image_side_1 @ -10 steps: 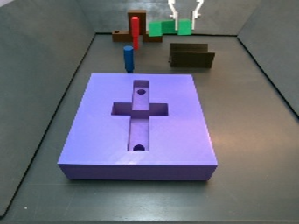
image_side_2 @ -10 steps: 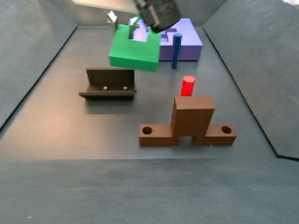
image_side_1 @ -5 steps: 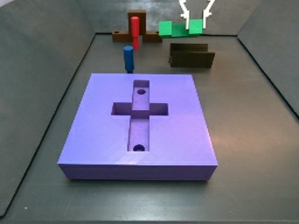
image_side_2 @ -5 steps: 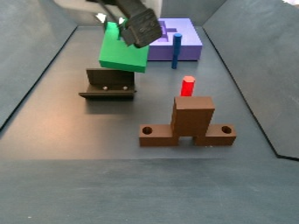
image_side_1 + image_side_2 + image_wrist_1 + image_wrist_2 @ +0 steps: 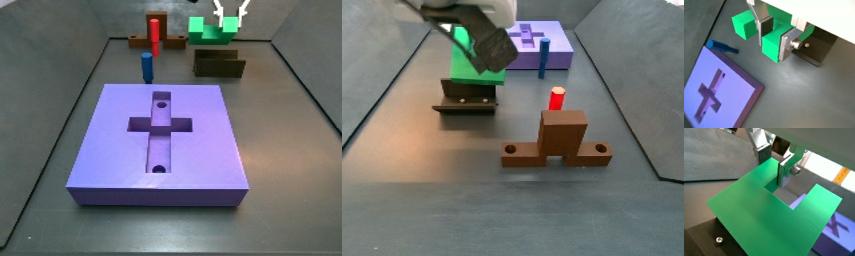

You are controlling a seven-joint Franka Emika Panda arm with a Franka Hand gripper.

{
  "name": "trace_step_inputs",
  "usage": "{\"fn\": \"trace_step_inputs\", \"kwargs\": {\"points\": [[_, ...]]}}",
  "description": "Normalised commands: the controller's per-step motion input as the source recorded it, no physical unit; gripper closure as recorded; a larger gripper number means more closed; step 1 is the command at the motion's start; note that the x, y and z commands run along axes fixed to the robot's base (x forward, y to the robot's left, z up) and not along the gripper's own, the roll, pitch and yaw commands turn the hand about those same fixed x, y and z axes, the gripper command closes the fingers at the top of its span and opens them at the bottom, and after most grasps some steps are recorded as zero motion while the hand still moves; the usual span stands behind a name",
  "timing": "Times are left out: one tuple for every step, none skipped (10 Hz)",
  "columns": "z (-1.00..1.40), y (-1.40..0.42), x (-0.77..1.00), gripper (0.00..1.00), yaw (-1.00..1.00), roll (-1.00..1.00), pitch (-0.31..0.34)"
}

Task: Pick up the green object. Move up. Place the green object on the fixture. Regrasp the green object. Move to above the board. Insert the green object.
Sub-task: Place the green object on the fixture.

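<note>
A: What does the two-finger gripper (image 5: 775, 37) hold?

B: Its silver plate fingers (image 5: 789, 170) are clamped on one prong of the small bright green U-shaped block (image 5: 764, 213). In a side view the block (image 5: 473, 62) hangs just above the dark olive-brown L-shaped fixture (image 5: 466, 97), not touching it.

A: What lies past the fixture?

B: A slim blue upright peg (image 5: 543, 58), then the large purple slab board (image 5: 549, 43) with its cross-shaped slot. Nearer than the fixture stands a brown base (image 5: 556, 135) with a red peg.

The gripper (image 5: 777, 159) clamps one prong of the green object (image 5: 764, 210). The board (image 5: 839, 228) lies off to one side, with the fixture (image 5: 707, 240) under the block.
</note>
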Motion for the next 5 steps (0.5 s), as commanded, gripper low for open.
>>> {"fn": "trace_step_inputs", "kwargs": {"points": [[0.00, 0.26, 0.39, 1.00, 0.12, -0.26, 0.366], [-0.07, 0.00, 0.00, 1.00, 0.00, 0.00, 0.000], [-0.30, 0.02, 0.42, 1.00, 0.03, 0.00, -0.089], [-0.42, 0.01, 0.59, 1.00, 0.01, 0.00, -0.091], [-0.41, 0.00, 0.57, 1.00, 0.00, 0.00, -0.174]]}}
